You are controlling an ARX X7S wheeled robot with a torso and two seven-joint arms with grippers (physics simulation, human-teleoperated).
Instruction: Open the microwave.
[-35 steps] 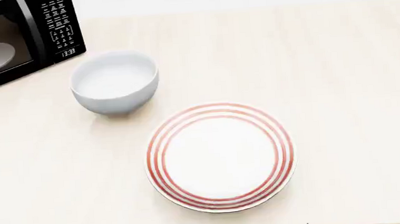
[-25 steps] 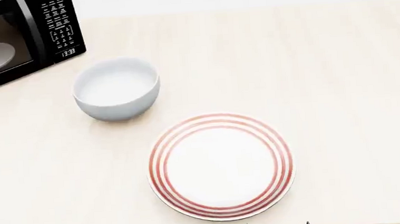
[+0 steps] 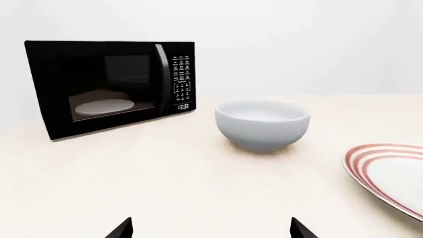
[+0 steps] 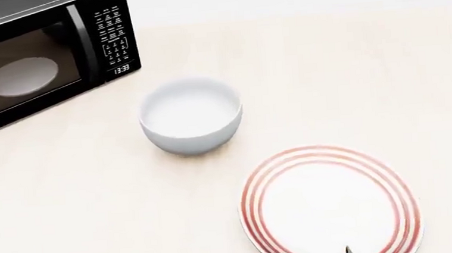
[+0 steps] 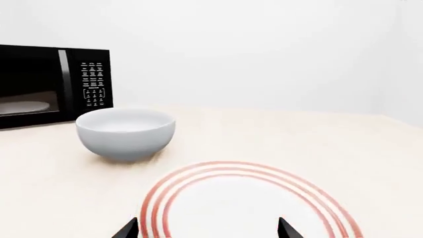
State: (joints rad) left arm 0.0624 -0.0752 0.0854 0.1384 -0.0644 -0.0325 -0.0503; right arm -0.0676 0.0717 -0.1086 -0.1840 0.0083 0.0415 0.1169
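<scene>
You had not begun the opening itself: the large black boxy microwave with the glass-windowed door (image 4: 42,59) sat at the far left corner of the pale wooden counter (image 4: 350,76) with its door shut flush against the body, the white round turntable (image 3: 104,106) showing behind the glass. Its vertical black handle (image 3: 161,77) stood just beside the white-labelled keypad (image 4: 114,36), untouched, with nothing near it.

Your left gripper (image 3: 210,229) was at the near edge, well apart from the microwave, its two dark fingertips spread wide and holding nothing. Your right gripper (image 5: 208,229) hung over the red-ringed white round plate (image 4: 329,206) by the near edge, fingertips likewise parted and empty.

The plain white ceramic bowl (image 4: 192,115) stood to the right of the microwave, so I judged the whole task was ahead of you: reaching the left arm to the microwave, closing on the handle, and swinging the door outward
</scene>
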